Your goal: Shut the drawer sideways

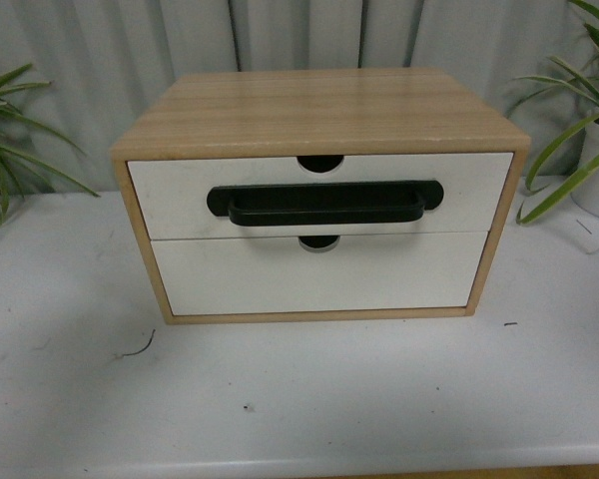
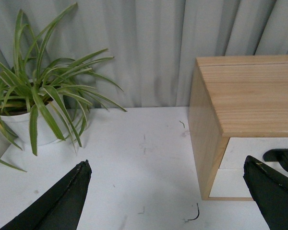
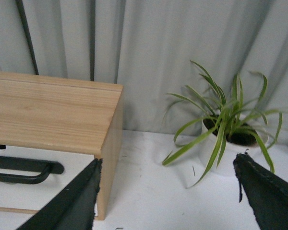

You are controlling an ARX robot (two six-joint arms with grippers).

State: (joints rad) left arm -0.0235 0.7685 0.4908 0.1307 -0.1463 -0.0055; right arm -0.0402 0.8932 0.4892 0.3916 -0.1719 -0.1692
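The drawer [image 1: 319,195], the upper one with the black bar handle [image 1: 324,205], sits in the wooden cabinet [image 1: 319,110] on the bench [image 1: 299,399] and looks to us shut. Our left fingers [image 2: 62,201] and right fingers [image 3: 72,201] stand wide apart, holding nothing, either side of the cabinet. We judge that an off-centre push could skew the drawer until it jams or shove the whole cabinet backwards, and a wide swing could clip a potted plant [image 2: 38,100]; we can read no brand, label or writing anywhere.
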